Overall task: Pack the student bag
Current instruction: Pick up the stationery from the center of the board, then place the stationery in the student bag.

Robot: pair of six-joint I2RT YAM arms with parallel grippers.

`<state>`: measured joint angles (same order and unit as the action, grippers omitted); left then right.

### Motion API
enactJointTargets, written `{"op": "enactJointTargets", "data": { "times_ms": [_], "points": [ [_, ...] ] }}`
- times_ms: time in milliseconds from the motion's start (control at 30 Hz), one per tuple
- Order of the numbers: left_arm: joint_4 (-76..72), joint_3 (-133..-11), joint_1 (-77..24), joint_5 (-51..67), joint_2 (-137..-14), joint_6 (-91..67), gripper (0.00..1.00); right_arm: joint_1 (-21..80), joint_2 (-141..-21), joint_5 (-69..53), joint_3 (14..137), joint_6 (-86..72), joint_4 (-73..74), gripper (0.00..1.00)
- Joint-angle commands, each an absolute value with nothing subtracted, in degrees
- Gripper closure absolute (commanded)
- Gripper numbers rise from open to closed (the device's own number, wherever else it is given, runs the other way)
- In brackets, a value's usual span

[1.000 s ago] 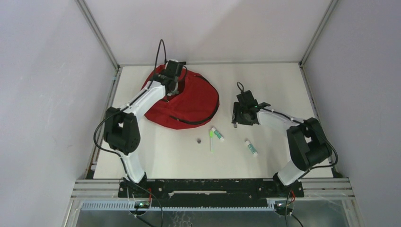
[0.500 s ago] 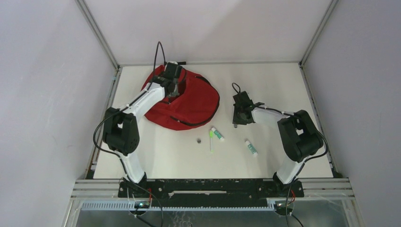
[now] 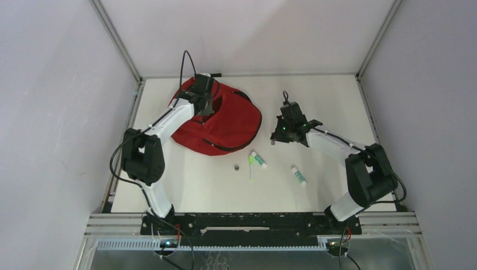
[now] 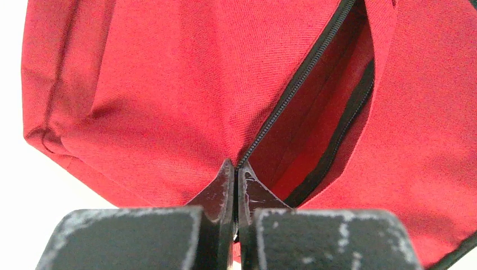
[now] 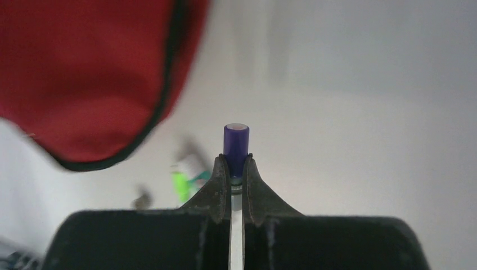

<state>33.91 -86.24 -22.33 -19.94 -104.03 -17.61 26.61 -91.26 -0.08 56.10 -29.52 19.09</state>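
- student bag (image 3: 230, 121): soft red fabric, black zip and black edge trim, lying flat-ish on the white table (image 3: 337, 101), far-left part, by far the biggest item.
- Left wrist view: black zip (image 4: 306, 76) is parted, gap widens away from the fingers. Inside shows red with a black band (image 4: 343, 129).
- left gripper (image 4: 235, 175): jaws fully together, tips pinching the bag right at the closed end of the zip opening. Fabric creases run into the tips. Can't tell if it has the pull or just cloth.
- right gripper (image 5: 236, 169): clamped on a purple-capped pen (image 5: 236, 140), cap sticking out past the fingertips, pale barrel between the fingers. It is above bare table, right of the bag and apart from it.
- Edges: bag's far side sits near the back edge of the table, its left side near the left edge and frame rail.
- Just beside the bag's near edge: a white-and-teal tube (image 3: 259, 160), a green pen (image 3: 251, 169) and a small dark round piece (image 3: 237, 167). A second tube (image 3: 298, 175) lies further right.
- Open room: the far-right corner of the table is bare white, as is a bare strip between the loose items and the arm bases.
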Motion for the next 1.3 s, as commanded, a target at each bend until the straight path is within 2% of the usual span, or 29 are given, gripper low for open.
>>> {"op": "enactJointTargets", "data": {
  "times_ms": [0,333,800,1100,1167,1267],
  "points": [
    [32.1,-85.6,-21.5,-15.2,-99.8,-18.7,1.0,29.5,-87.6,-7.9,61.8,-34.2,13.6,1.0],
    [31.5,-84.7,-17.8,-5.5,-97.4,-19.9,1.0,35.0,-102.2,-15.0,80.0,-43.9,2.8,1.0],
    [30.7,-83.0,-15.9,-0.8,-96.7,-21.1,1.0,38.4,-126.2,-14.3,106.9,-53.3,3.9,1.0],
    [29.9,-82.3,-14.1,2.7,-96.0,-22.5,1.0,38.5,-128.5,-11.3,106.9,-55.0,3.7,1.0],
    [29.6,-82.3,-14.0,3.7,-96.0,-22.6,1.0,38.5,-130.0,-11.5,108.7,-55.0,5.0,0.94],
    [29.4,-82.1,-13.9,4.0,-96.1,-22.9,1.0,38.6,-131.9,-11.9,112.7,-53.9,8.8,0.68]
  ]
}}
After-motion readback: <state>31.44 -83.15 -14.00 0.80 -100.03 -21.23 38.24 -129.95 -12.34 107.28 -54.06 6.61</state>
